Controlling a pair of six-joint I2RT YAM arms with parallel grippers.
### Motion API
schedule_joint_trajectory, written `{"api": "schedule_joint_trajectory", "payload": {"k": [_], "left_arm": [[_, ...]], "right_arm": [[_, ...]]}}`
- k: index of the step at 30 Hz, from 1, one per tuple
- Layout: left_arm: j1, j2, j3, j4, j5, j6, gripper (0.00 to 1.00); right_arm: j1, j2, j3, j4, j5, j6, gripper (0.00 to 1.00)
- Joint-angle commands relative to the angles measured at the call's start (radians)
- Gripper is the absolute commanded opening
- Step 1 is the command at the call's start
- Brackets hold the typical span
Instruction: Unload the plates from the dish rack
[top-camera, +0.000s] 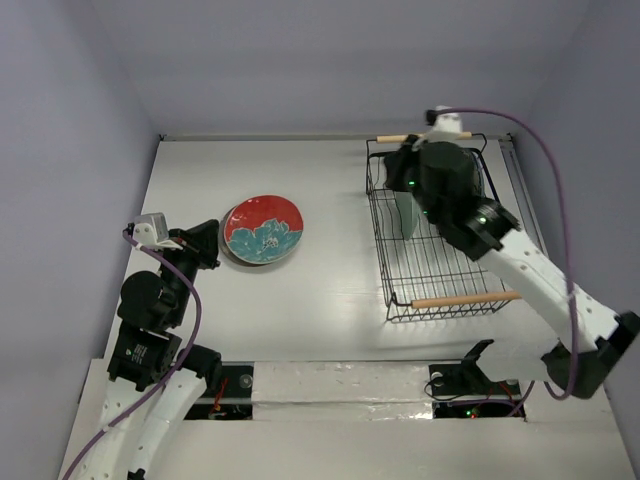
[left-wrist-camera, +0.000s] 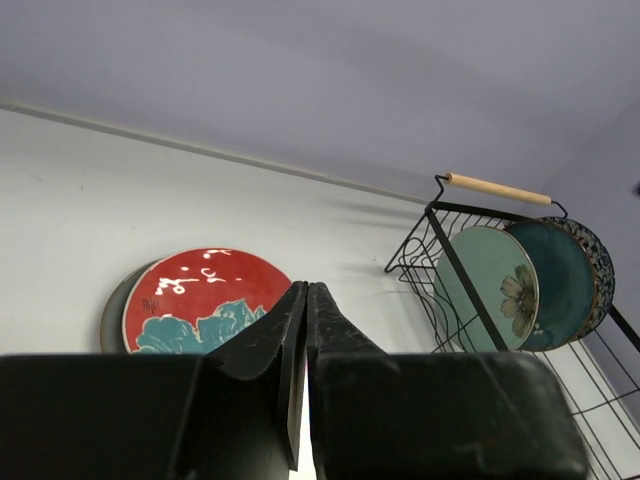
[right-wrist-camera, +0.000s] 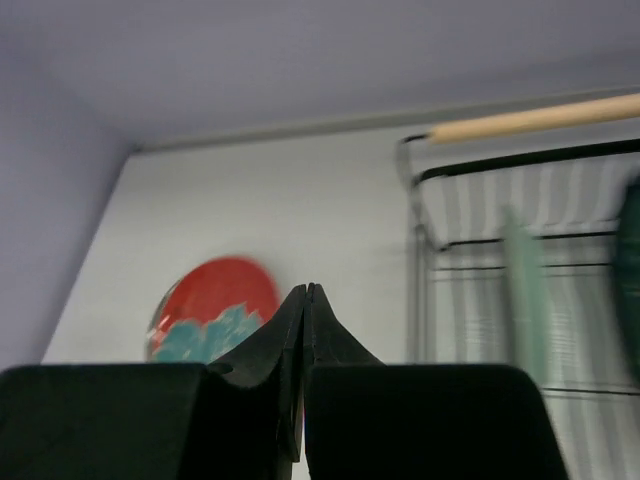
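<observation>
A red plate with a teal flower (top-camera: 262, 228) lies on a dark grey plate (top-camera: 228, 252) on the table, left of the dish rack (top-camera: 440, 262). My left gripper (top-camera: 211, 242) is shut and empty, just left of this stack; in the left wrist view (left-wrist-camera: 306, 292) the red plate (left-wrist-camera: 195, 298) lies ahead. My right gripper (top-camera: 399, 168) is shut and empty over the rack's far left corner. Three plates stand upright in the rack: a teal-green one (left-wrist-camera: 492, 288), a dark teal one (left-wrist-camera: 556, 280) and a blue-rimmed one (left-wrist-camera: 597, 262). The right wrist view (right-wrist-camera: 306, 292) is blurred.
The rack has a wooden handle at the near end (top-camera: 465, 298) and one at the far end (top-camera: 392, 138). The back wall runs close behind the rack. A purple cable (top-camera: 550, 170) loops from the right wrist over the table's right side.
</observation>
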Motion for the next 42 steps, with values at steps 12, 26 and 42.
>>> {"api": "schedule_joint_trajectory", "payload": {"k": [12, 26, 42], "left_arm": [[0.005, -0.006, 0.012, 0.024, 0.011, 0.003, 0.31], [0.005, -0.015, 0.014, 0.026, 0.007, 0.005, 0.37], [0.005, -0.014, 0.012, 0.024, 0.007, 0.003, 0.38]], "right_arm": [[-0.209, 0.138, -0.073, -0.269, 0.16, -0.15, 0.7], [-0.239, 0.313, 0.05, -0.322, 0.312, -0.197, 0.09], [-0.239, 0.117, 0.194, -0.341, 0.433, -0.217, 0.0]]}}
